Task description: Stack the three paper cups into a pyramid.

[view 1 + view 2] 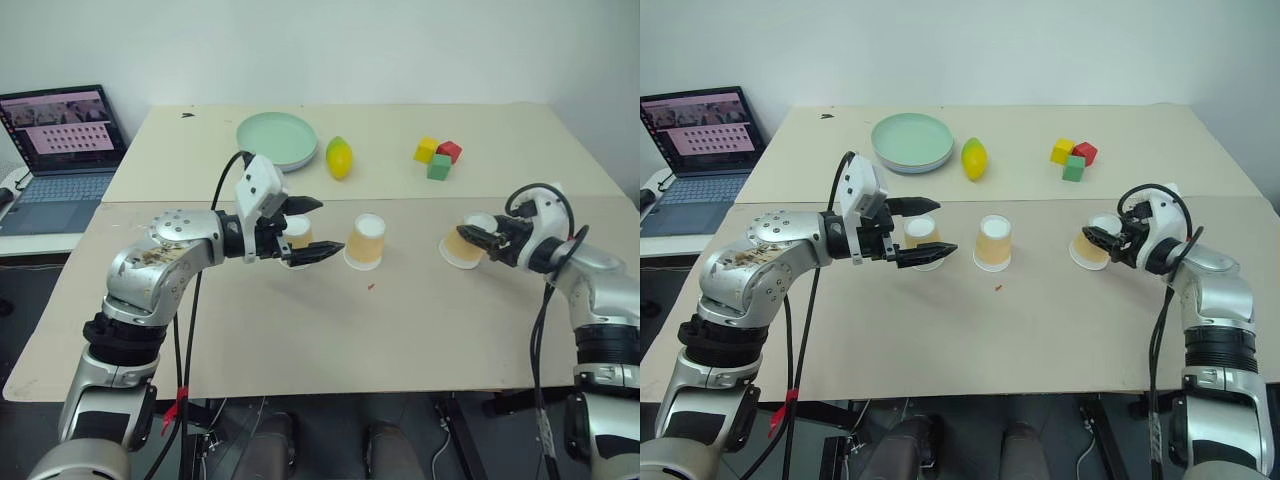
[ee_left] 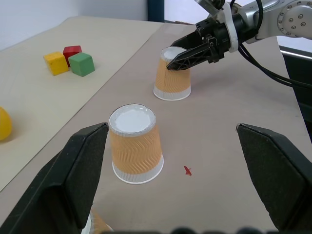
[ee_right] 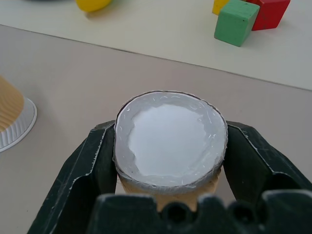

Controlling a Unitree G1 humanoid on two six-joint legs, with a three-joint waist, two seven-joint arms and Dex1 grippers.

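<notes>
- Right gripper [image 1: 478, 239] clamps its black fingers [image 3: 83, 165] on both sides of the right cup [image 3: 170, 141], which stands upside down on the bench [image 1: 400, 330], right of the middle cup [image 1: 366, 241].
- Left gripper [image 1: 928, 228] is spread wide and empty, the left cup [image 1: 921, 240] below it, left of the middle cup.
- Left wrist view and both eye views show a small red mark [image 2: 187, 170] beside the middle cup.

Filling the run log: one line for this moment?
right gripper: shut on right cup | left gripper: open | middle cup: upside down
</notes>
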